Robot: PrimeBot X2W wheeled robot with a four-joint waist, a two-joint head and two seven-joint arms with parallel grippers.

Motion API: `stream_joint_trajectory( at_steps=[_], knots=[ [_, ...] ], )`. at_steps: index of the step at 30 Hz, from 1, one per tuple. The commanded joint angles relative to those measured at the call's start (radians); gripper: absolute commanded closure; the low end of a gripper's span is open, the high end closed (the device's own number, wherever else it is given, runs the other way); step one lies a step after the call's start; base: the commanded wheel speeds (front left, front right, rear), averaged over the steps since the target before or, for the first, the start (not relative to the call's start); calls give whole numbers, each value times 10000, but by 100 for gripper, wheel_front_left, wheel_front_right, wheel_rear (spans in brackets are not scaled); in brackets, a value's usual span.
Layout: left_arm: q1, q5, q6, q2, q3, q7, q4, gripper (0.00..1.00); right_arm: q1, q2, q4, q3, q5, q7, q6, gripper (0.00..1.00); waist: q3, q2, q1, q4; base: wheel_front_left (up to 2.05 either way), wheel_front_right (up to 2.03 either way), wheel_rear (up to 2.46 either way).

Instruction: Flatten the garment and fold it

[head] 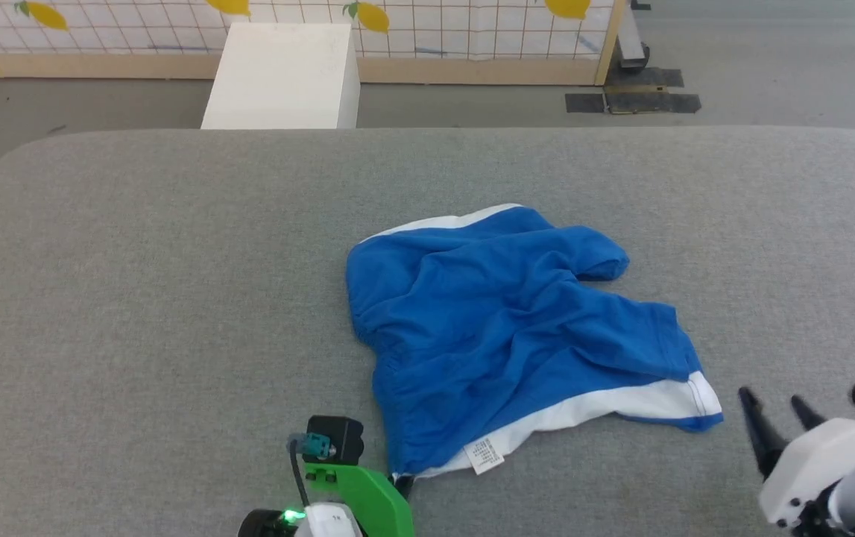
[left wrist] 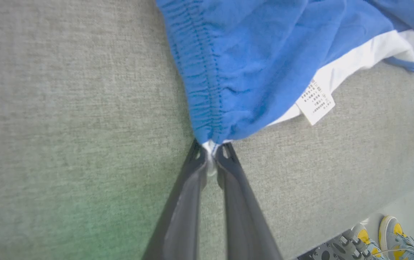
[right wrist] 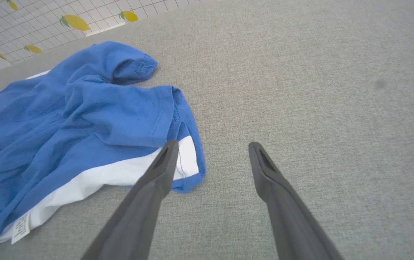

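Note:
The garment [head: 502, 328] is a pair of royal-blue shorts with white trim, lying crumpled at the middle of the grey padded table [head: 136, 298]. Its white care tag [head: 484, 455] lies at the near hem. In the left wrist view my left gripper [left wrist: 210, 153] is shut on the near corner of the garment [left wrist: 264, 54], where the gathered waistband ends. The head view shows that left gripper [head: 402, 483] at the shorts' near-left corner. My right gripper [head: 774, 399] stands open just right of the white-trimmed leg hem, apart from the cloth. In its own view the right gripper [right wrist: 214, 146] holds nothing beside the garment [right wrist: 66, 126].
A white box [head: 285, 74] stands on the floor beyond the table's far edge, before a tiled wall with lemon prints [head: 472, 30]. A person's grey and yellow shoes [left wrist: 391, 234] show past the table's near edge. Bare grey cloth spreads left and right of the shorts.

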Motion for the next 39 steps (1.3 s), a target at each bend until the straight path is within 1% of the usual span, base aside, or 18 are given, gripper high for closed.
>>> stream_joint_trajectory(
  at_steps=[1,5,8,9,15,16,17,18,24,28,31,35,37,39],
  knots=[
    [-37,-195,-35,-10,-5,-112,-139,100,-61,10,122,157,-312,423,-15,0,57,-1,0,5,0,0,0],
    [22,-268,58,12,57,-230,-854,100,-756,-54,376,647,-1050,1707,-15,0,189,-1,0,-7,0,0,0],
    [75,-257,127,65,30,-103,-1228,100,-1451,-390,764,1038,-1428,2505,-15,0,320,-1,0,41,0,0,0],
    [102,-254,166,122,-44,75,-1526,100,-2194,-850,1474,1390,-1663,3277,-15,0,482,-1,0,169,0,0,0],
    [110,-275,202,121,-134,110,-1687,100,-2546,-1165,2022,1996,-1391,3665,-15,0,628,-1,0,303,0,0,0],
    [110,-281,214,120,-142,101,-1698,100,-2555,-1195,2051,2058,-1345,3657,-15,12,650,-1,0,303,0,0,0],
    [99,-289,230,117,-158,85,-1704,100,-2558,-1244,2093,2189,-1245,3641,-15,95,668,-1,0,288,0,0,0],
    [93,-292,234,116,-166,79,-1705,100,-2561,-1272,2097,2243,-1209,3611,-15,100,669,-1,0,277,0,0,0],
    [46,-304,236,139,-208,63,-1731,100,-2558,-1321,1875,2408,-1038,3206,-15,100,617,-1,0,174,0,0,0],
    [-31,-479,213,132,-64,-127,-1906,100,-2556,-1333,1427,2424,-654,2935,-15,100,563,-1,0,122,0,0,0],
    [-415,-745,96,219,288,-275,-2313,100,-2778,-1226,859,2294,185,2934,-15,100,512,-1,0,97,0,0,0],
    [-1761,-904,-201,800,943,-41,-2944,100,-3699,-1349,-58,2140,1538,3466,-15,100,478,-1,0,87,0,0,0],
    [-2756,-900,-315,1201,1312,234,-3093,100,-4432,-1555,-448,2142,2013,3884,-15,100,507,-1,0,76,0,0,0],
    [-3881,-985,-381,1521,1696,555,-3059,100,-5330,-1537,-602,2031,2533,4289,-15,100,604,-1,0,31,0,0,0]
  ],
)
